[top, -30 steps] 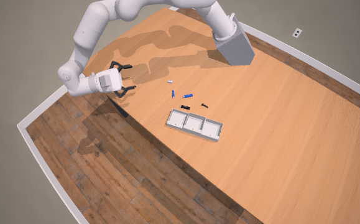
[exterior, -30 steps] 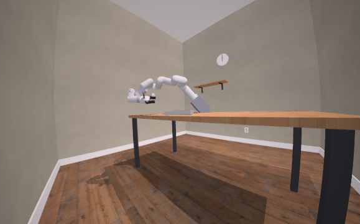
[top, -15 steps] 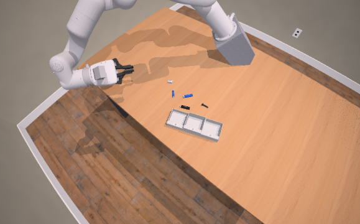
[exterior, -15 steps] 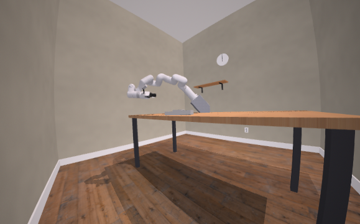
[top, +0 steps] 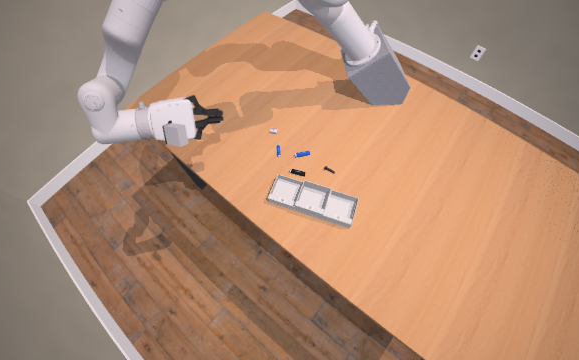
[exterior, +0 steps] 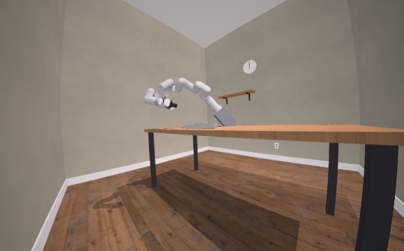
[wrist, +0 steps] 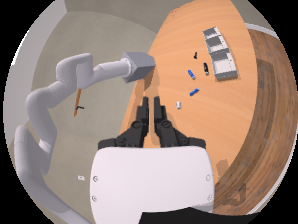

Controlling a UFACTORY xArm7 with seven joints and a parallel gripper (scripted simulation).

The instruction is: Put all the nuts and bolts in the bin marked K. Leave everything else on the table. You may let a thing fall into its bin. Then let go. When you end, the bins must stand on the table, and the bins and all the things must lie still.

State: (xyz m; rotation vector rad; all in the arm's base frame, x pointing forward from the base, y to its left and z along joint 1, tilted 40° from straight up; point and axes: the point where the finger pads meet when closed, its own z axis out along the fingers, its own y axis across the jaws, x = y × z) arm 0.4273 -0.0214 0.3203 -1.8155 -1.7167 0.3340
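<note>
The table [top: 419, 200] carries the three-compartment bin [top: 312, 200]; a black bolt [top: 329, 170] lies just beside it, unsorted. The gripper [top: 214, 118] hangs well apart, fingers together on nothing. Picking hasn't begun; next it must open and approach.

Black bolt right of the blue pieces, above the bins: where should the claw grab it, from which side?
Best guess: take the black bolt across its shank from straight above. It lies flat on the table and apart from the neighbouring small parts, so the fingers can straddle its long axis. The claw is shut on nothing, up near the table's edge, so it must open first.
</note>
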